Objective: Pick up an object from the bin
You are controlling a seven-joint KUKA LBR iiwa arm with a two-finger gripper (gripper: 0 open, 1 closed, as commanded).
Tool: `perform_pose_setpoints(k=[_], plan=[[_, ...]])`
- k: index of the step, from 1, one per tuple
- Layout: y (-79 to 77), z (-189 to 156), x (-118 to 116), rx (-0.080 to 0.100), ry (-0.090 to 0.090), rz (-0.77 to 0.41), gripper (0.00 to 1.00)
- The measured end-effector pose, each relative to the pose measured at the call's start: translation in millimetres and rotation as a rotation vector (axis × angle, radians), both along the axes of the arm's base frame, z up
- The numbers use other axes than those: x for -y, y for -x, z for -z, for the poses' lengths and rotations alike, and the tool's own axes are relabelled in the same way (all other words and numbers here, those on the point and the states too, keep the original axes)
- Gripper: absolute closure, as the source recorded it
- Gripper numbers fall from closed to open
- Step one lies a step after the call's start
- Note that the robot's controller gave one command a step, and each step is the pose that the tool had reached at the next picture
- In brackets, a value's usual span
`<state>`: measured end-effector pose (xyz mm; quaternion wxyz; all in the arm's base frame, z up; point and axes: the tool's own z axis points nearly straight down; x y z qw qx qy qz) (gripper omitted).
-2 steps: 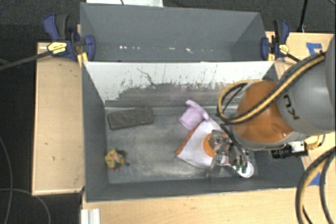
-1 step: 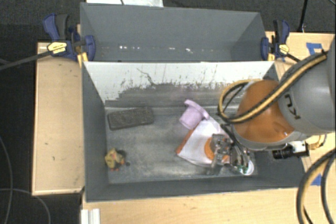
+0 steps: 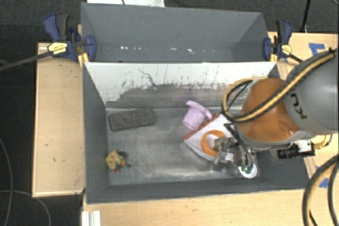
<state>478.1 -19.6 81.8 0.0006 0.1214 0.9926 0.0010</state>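
Note:
My gripper [image 3: 231, 155] is low in the bin's front right part, under the orange wrist cover. It sits at the right edge of a white flat thing with an orange ring [image 3: 211, 141] on it. A lilac cup-like thing [image 3: 194, 114] lies tipped just behind and to the left of that. A small round white and green thing [image 3: 247, 170] lies right beside the gripper, toward the front wall.
A dark grey rectangular block [image 3: 131, 118] lies at the back left of the floor. A small yellow-brown toy [image 3: 115, 160] sits in the front left corner. The arm and its cables cover the bin's right side.

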Motion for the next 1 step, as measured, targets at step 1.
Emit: perform_pose_setpoints(k=[1], plan=[[-0.9,-11.5,0.6,0.002,0.001,-0.001,1.00]])
